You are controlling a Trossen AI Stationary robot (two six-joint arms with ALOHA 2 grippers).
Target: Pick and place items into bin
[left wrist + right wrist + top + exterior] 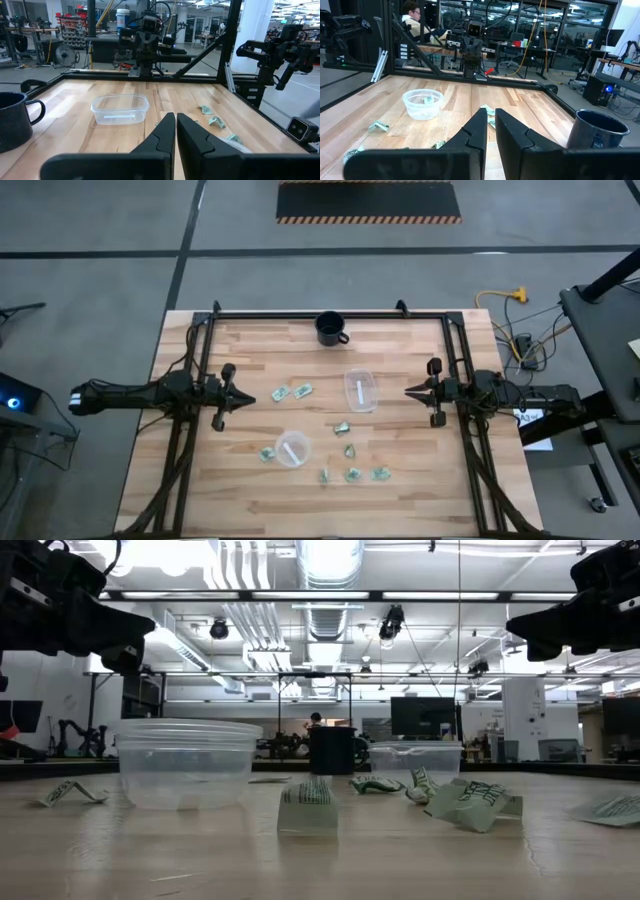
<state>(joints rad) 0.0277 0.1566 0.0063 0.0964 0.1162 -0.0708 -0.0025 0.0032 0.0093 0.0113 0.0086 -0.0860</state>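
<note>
Both arms wait at the table's sides; no wrapped piece is picked up yet.

The left gripper (232,395) and the right gripper (412,392) hover apart at opposite edges of the light wooden table (240,480), each with fingers nearly closed to a narrow slit and holding nothing. The small light-green and white wrapped pieces (352,474) lie scattered on the wood, most near the front edge, two (291,392) just beside the left gripper, one near the round clear plastic bowl (292,448). The rectangular clear plastic bin (361,390) stands in the middle, closer to the right gripper; a black enamel mug (331,328) is at the far edge. I judge the left arm should first open wider, then come straight down over the pair beside it. These two wrappers have their long axis slightly slanted across the table, so the fingers should close across the short side.
</note>
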